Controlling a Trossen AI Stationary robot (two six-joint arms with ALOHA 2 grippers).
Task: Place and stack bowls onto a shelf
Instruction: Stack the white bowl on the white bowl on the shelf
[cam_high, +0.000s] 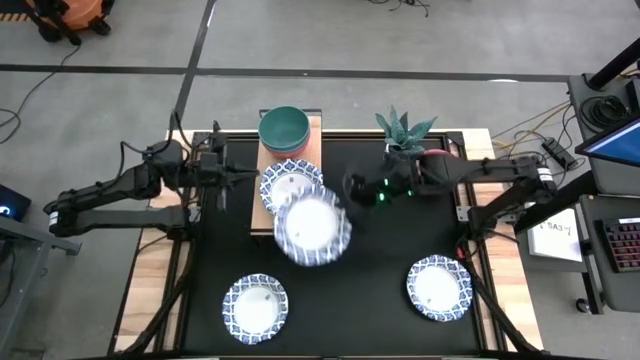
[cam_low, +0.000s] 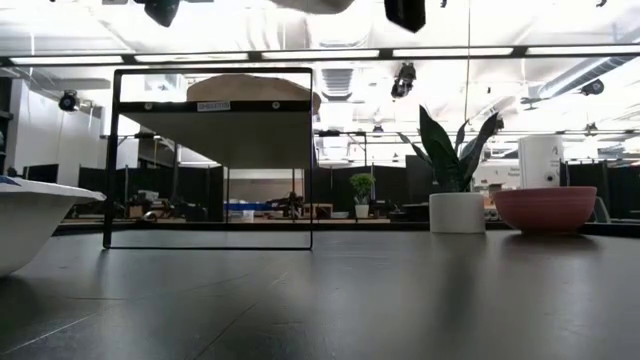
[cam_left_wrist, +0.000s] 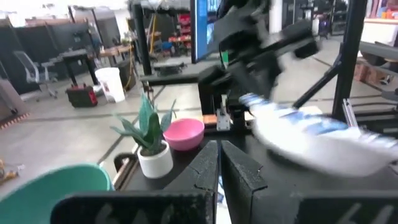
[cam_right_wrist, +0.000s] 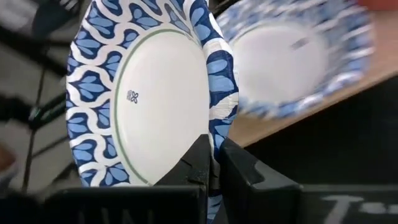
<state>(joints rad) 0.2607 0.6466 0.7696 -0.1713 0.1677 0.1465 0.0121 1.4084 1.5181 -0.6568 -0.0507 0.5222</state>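
The right gripper (cam_right_wrist: 211, 163) has its two fingers clamped on the rim of a blue-rimmed white dish (cam_high: 312, 229), holding it in the air just beside the light-wood shelf (cam_high: 266, 190). From above, the held dish overlaps a second patterned dish (cam_high: 290, 184) that lies on the shelf's near end; a green bowl (cam_high: 284, 127) sits on the far end.

The left gripper (cam_left_wrist: 217, 163) waits just left of the shelf, its jaws pressed together on nothing.

Two more patterned dishes lie on the black table (cam_high: 370, 310), well apart: one front left (cam_high: 255, 306), one front right (cam_high: 439, 287). A potted plant (cam_high: 403, 130) stands at the back right, with the right arm passing close beside it.

The left wrist view shows a pink bowl (cam_left_wrist: 183, 134) just beside the plant's white pot, which the overhead view nearly hides behind the arm. The low view also shows that pink bowl, next to the plant, and the black-framed shelf (cam_low: 208, 158) standing on the table. The right wrist view alone shows the grip: the dish is tilted only somewhat, its rim pinched between the fingers.
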